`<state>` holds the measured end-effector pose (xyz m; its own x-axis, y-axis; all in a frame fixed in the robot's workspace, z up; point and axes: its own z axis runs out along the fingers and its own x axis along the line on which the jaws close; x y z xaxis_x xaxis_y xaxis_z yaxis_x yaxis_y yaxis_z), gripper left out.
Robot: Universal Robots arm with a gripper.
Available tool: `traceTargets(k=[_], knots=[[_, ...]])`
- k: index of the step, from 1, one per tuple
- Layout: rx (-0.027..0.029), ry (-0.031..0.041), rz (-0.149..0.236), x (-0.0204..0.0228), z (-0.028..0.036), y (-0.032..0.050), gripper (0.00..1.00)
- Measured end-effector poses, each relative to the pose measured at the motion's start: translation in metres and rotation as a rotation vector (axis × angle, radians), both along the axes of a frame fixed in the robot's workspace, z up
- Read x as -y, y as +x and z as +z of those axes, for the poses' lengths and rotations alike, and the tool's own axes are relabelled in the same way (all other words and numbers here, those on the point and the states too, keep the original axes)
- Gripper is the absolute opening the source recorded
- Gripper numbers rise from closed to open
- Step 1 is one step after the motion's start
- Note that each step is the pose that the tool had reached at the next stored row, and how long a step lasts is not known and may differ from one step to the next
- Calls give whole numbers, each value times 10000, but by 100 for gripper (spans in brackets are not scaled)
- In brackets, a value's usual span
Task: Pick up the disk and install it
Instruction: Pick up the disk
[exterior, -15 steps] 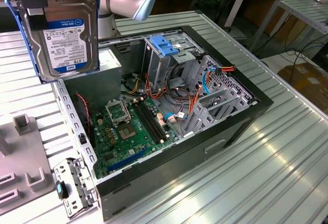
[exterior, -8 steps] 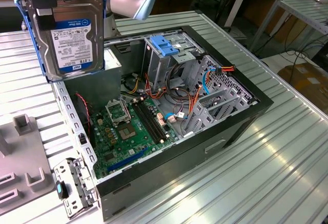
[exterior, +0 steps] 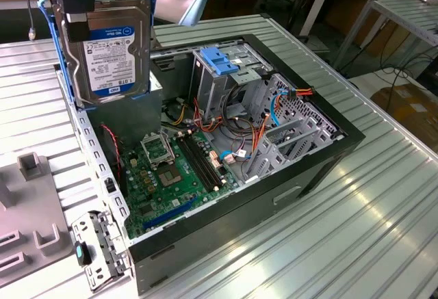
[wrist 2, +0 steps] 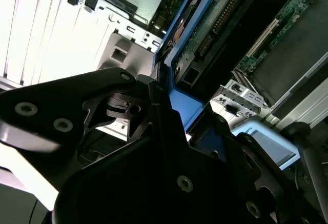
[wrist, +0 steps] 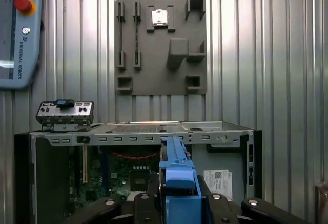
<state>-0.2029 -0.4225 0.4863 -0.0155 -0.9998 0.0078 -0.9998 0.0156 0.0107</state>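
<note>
The claw (exterior: 75, 20) is clamped on the disk (exterior: 108, 49) and holds it upright in the air, label facing out and blue rail round its edges. In the exterior view the disk hangs at about ten o'clock from the middle of the open case (exterior: 321, 155), over a corner of it and above the motherboard (exterior: 171, 176). At one o'clock from the board stands the drive cage (exterior: 212, 90), topped by a blue latch (exterior: 219, 63). The case lies on the ribbed counter (exterior: 369, 230). In the first wrist view a grey fixture plate (wrist: 161, 44) lies at twelve o'clock beyond the case.
</note>
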Motion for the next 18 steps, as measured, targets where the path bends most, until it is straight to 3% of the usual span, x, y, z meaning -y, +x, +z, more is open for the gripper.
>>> traceTargets(k=[5, 14, 18], knots=[[0, -6, 0, 19, -4, 71, 37], [0, -7, 2, 20, -5, 81, 37], [0, -6, 1, 20, -5, 145, 37]])
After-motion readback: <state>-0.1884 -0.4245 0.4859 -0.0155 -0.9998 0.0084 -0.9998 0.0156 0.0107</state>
